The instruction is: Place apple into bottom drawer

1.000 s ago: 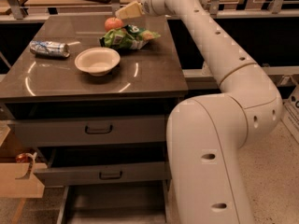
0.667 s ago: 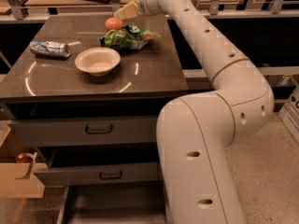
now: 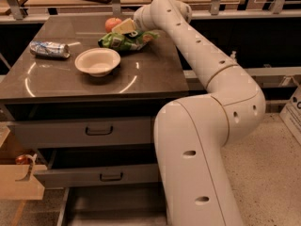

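The hand (image 3: 123, 26) hung over the far side of the tabletop (image 3: 155, 74), just beside the apple (image 3: 111, 23) — whether it gripped, I could not tell. The bottom drawer (image 3: 113, 207) stood pulled out below.

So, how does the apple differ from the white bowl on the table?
The apple is red-orange and ball-shaped; the white bowl is pale, shallow and open upward. The bowl is clearly wider than the apple. The apple lies at the far edge, right beside the gripper; the bowl stands nearer the front edge, apart from the gripper. Both rest on the dark table.
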Robot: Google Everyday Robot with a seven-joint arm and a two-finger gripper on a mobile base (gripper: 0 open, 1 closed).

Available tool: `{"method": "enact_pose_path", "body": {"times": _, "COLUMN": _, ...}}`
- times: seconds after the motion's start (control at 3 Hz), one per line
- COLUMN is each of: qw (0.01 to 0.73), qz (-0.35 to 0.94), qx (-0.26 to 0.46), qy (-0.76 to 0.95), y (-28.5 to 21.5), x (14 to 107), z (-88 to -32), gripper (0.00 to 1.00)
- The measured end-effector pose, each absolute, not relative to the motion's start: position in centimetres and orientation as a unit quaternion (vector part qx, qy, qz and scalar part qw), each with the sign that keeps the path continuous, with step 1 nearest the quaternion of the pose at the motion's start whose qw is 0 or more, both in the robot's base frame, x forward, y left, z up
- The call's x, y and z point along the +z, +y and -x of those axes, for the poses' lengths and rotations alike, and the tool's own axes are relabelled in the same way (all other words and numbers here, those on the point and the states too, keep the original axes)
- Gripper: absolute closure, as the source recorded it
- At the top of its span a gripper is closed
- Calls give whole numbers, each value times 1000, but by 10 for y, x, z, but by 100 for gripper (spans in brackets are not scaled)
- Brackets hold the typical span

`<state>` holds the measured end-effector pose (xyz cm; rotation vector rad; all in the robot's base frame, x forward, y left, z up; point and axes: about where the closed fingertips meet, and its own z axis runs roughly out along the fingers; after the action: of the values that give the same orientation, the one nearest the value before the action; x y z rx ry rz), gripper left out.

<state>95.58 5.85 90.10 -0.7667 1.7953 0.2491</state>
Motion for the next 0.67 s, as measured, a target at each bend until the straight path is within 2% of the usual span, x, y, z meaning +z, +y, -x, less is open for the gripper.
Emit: {"method": "enact_pose_path", "body": {"times": 0.67, "qw": 541, "qz": 345, "qx": 134, "qy": 755, "y": 85, "x": 884, "z": -950, "gripper": 0}}
